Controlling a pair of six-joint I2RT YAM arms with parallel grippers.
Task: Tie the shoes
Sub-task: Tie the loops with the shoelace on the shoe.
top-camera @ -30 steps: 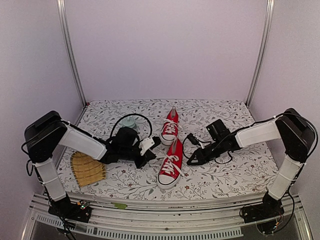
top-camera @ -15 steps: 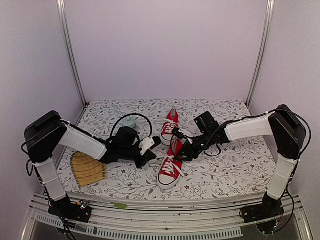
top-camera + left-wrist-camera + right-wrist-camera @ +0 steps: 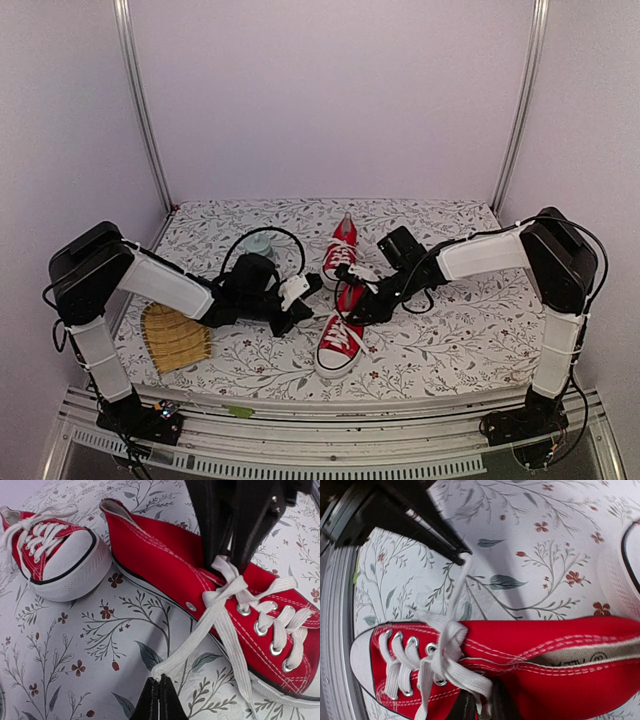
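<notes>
Two red shoes with white laces lie mid-table: the far shoe (image 3: 340, 250) and the near shoe (image 3: 341, 332), toe toward the front edge. My left gripper (image 3: 303, 288) sits left of the near shoe, shut on the end of a white lace (image 3: 195, 640) pulled out sideways from the knot; its tips (image 3: 160, 687) pinch the lace end. My right gripper (image 3: 352, 305) is over the near shoe's (image 3: 535, 645) tongue, its fingers (image 3: 240, 525) closing on the other lace at the crossed knot (image 3: 225, 567). In the right wrist view that lace (image 3: 470, 680) runs between the right gripper's (image 3: 482, 707) tips.
A woven bamboo mat (image 3: 175, 337) lies at front left. A small teal object (image 3: 258, 243) sits behind the left arm. The far shoe's toe (image 3: 65, 565) is close to the near shoe's heel. Metal rails run along the table's front edge.
My right gripper has moved left from the table beside the near shoe onto its laces at the tongue. My left gripper has stayed put, holding the lace end.
</notes>
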